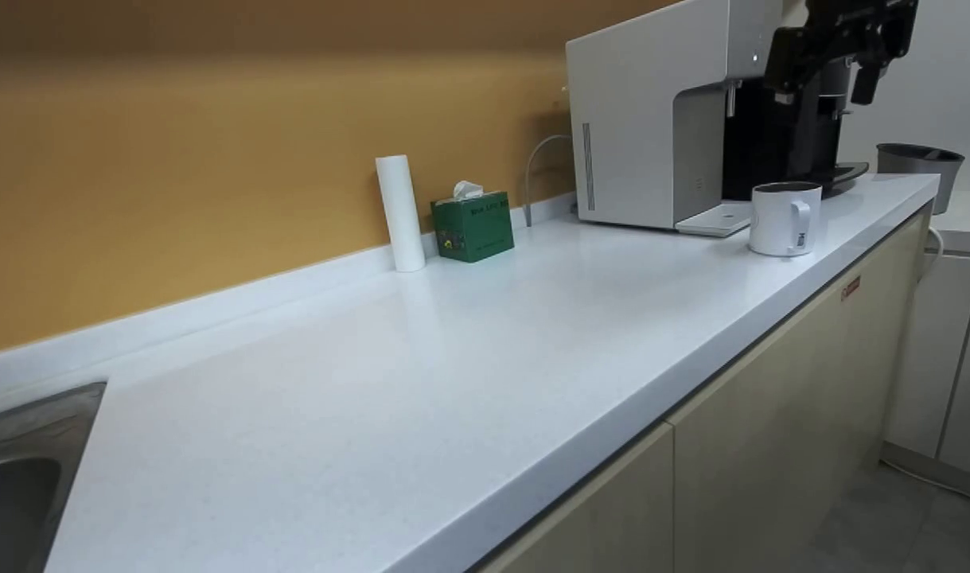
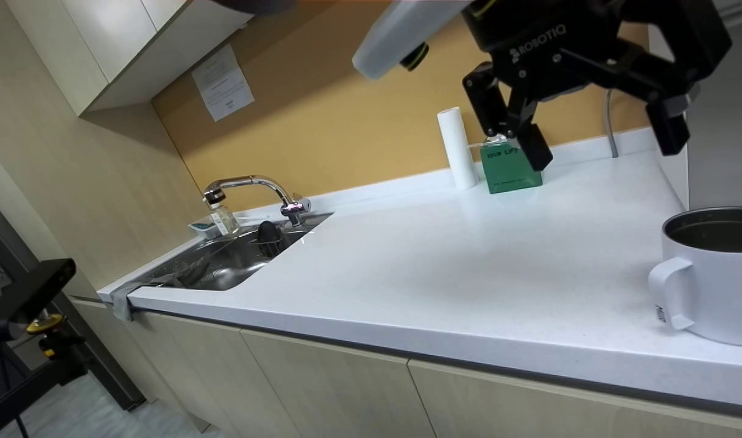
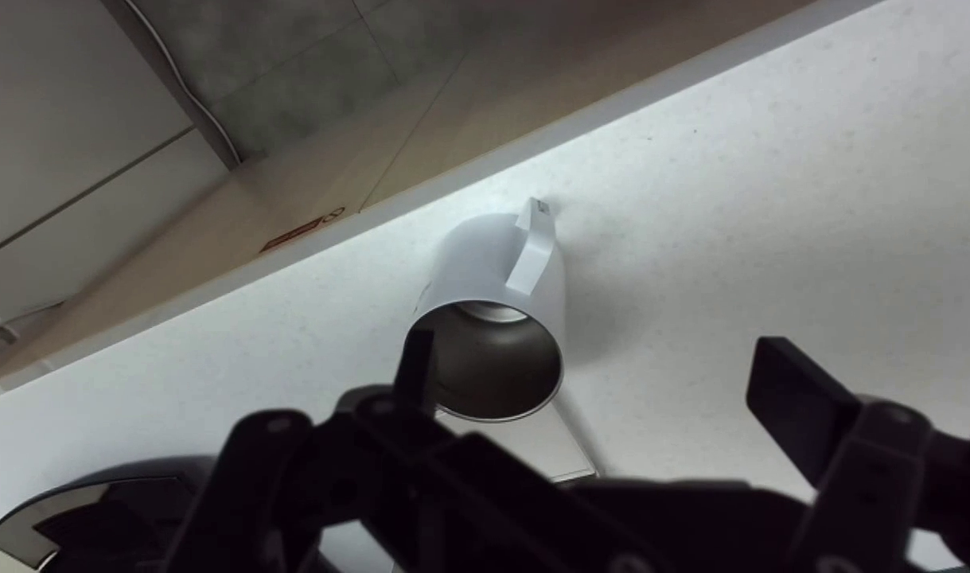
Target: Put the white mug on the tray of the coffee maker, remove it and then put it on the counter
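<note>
The white mug (image 1: 773,223) stands upright on the white counter (image 1: 389,382), near the front edge and just in front of the tray (image 1: 715,221). It also shows in an exterior view (image 2: 721,298) and in the wrist view (image 3: 481,255), with its dark opening towards the camera. The coffee maker (image 1: 640,135) stands behind the mug. My gripper (image 1: 824,83) is open and empty, raised above the mug's height. In the wrist view the gripper (image 3: 604,382) has one finger overlapping the mug's rim in the picture and the other well off to its right. The tray (image 3: 532,442) is partly hidden by mug and gripper.
A green tissue box (image 1: 474,227) and a tall white cylinder (image 1: 401,215) stand by the backsplash. A sink (image 2: 231,267) with a faucet (image 2: 249,180) is at the counter's far end. A grey bin (image 1: 918,163) stands beyond the coffee maker.
</note>
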### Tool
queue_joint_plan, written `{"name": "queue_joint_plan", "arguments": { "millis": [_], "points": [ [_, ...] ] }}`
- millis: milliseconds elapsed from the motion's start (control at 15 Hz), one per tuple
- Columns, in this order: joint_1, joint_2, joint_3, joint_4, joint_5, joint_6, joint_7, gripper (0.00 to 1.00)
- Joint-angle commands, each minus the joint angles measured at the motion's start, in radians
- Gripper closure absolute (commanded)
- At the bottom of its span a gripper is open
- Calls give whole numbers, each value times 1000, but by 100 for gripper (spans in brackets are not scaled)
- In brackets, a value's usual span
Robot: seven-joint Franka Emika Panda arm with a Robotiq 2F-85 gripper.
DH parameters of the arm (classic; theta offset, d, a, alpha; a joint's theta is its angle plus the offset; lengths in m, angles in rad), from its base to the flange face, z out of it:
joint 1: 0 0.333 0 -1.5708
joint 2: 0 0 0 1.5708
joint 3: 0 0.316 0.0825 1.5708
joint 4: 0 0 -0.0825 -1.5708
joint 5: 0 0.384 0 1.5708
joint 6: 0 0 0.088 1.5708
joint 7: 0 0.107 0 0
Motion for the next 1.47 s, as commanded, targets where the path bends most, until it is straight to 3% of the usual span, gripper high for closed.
{"name": "queue_joint_plan", "arguments": {
  "millis": [0, 333, 733, 1000, 1400],
  "points": [
    [12, -4, -11, 2, -4, -3, 2, 0],
    [-54, 51, 41, -23, -86, 183, 327, 0],
    [-293, 125, 200, -32, -431, 293, 739, 0],
    [-320, 188, 224, -33, -614, 309, 980, 0],
    [-308, 278, 235, -33, -677, 356, 1179, 0]
  ]
}}
